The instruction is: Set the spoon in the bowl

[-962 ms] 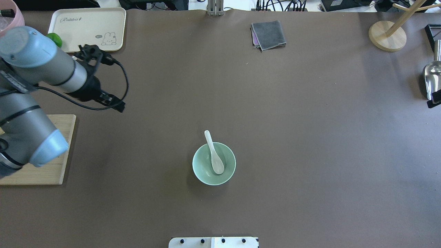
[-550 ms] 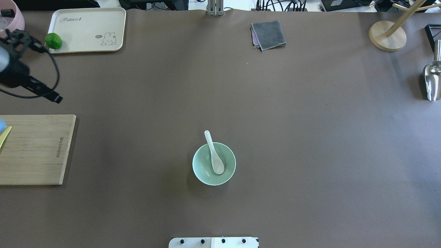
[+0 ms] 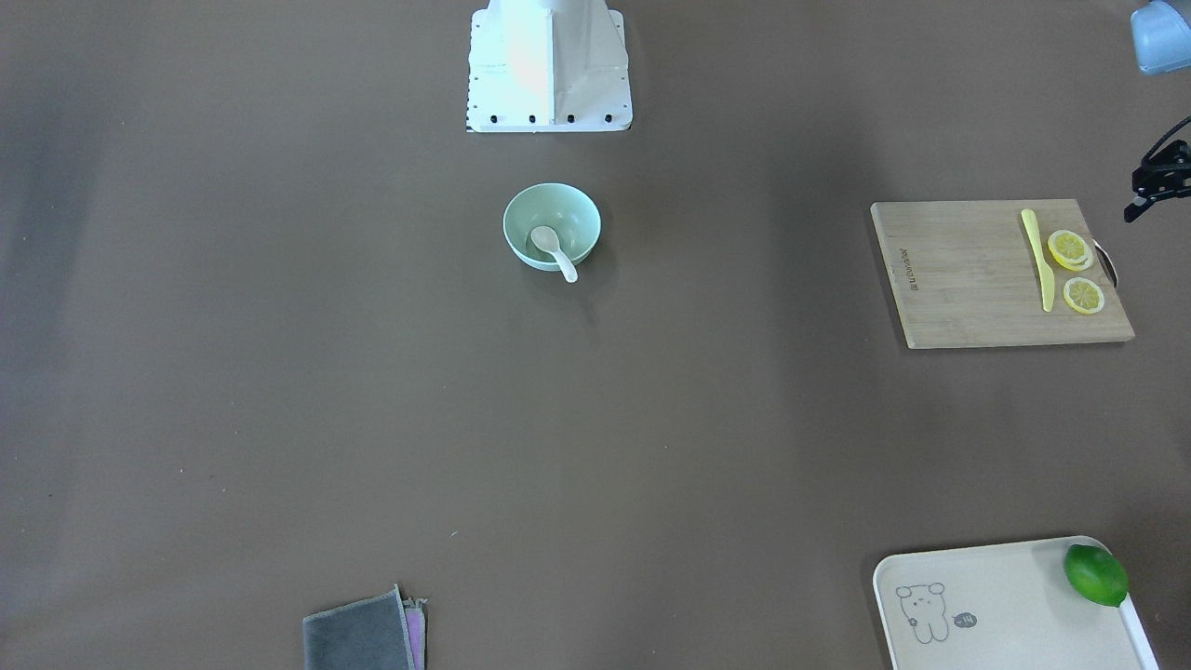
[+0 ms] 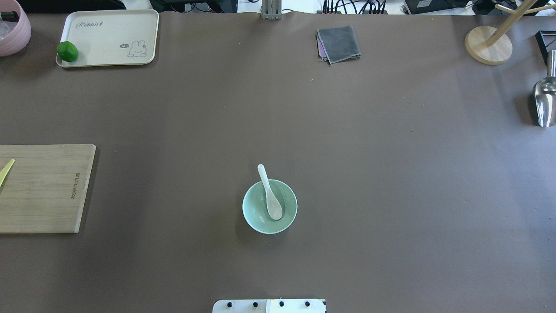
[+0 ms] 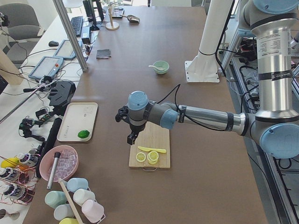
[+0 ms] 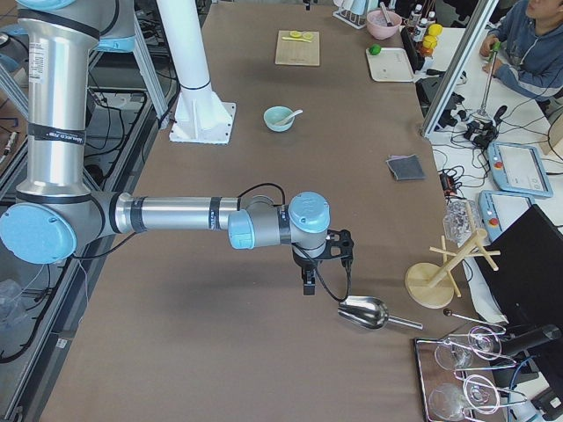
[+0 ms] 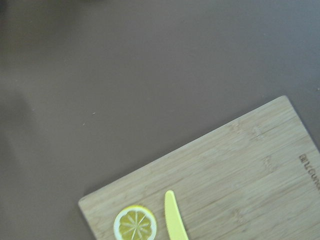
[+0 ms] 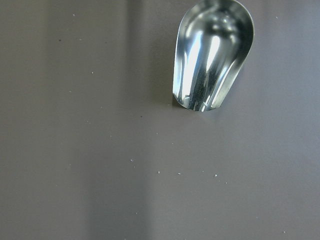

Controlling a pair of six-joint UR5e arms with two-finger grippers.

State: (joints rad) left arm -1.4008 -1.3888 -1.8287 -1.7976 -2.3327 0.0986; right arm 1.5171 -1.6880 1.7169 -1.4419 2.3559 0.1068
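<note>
The white spoon [image 4: 271,200] lies in the mint-green bowl [image 4: 256,208], scoop inside and handle leaning over the far rim. Both also show in the front-facing view, spoon [image 3: 555,249] and bowl [image 3: 577,209]. Neither gripper is near them. My left gripper [image 5: 131,138] hangs over the cutting board's far edge, seen in the left side and front views; I cannot tell if it is open. My right gripper [image 6: 309,285] hangs near a metal scoop, seen only in the right side view; I cannot tell its state. No fingers show in the wrist views.
A bamboo cutting board [image 4: 43,189] with a yellow knife [image 3: 1036,256] and lemon slices [image 3: 1070,249] sits at my left. A tray [image 4: 108,37] with a lime [image 4: 67,51], a grey cloth [image 4: 339,43], a metal scoop [image 4: 545,102] and a wooden stand [image 4: 488,45] line the edges.
My left arm has pulled back to the left and out of the overhead view. The black tip at the right edge has also gone. Spoon and bowl have not moved.
</note>
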